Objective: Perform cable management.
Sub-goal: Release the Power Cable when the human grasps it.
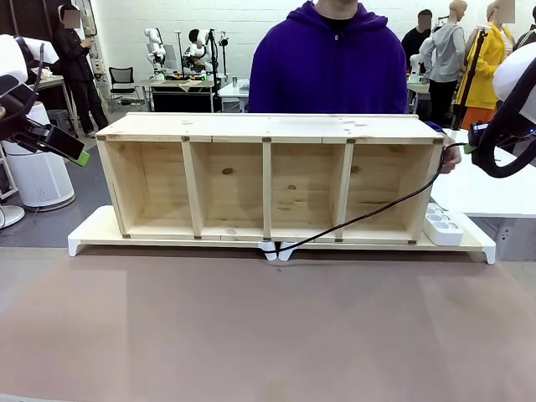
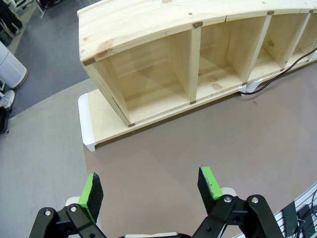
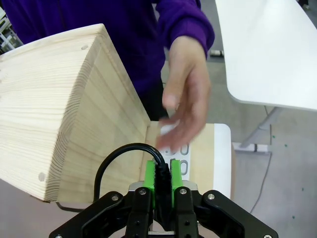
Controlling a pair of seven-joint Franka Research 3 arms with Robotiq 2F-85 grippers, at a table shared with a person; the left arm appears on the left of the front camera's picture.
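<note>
Brown counter (image 1: 268, 335) lies nearest, bare up to a white base board (image 1: 92, 234) that carries the long wooden shelf (image 1: 268, 126), which has four open bays facing the robot. Behind the shelf stands a person in a purple top; one hand (image 3: 185, 94), blurred, hovers over the white power strip (image 1: 442, 226) at the right end of the board.

From under the board's front edge near the middle, the cable (image 1: 377, 209) climbs slantwise across the rightmost bay, goes round the shelf's upper right corner and ends at the right pincer (image 3: 162, 167). That pincer is pressed together on the cord, green pads pinching it on both sides, with a loop arching out to one side in the right wrist view. Whether the plug itself sits in the grip I cannot tell.

As a judgement, the cord is light, limp and fairly slick: it will sag, trail and snag on the shelf's corner instead of holding a shape. The best hold is close behind the plug or on its stiffer body, so the free end does not flop.

Over the counter to the left of the shelf, the left pincer (image 2: 150, 187) hangs with its pads spread wide, holding and touching nothing
</note>
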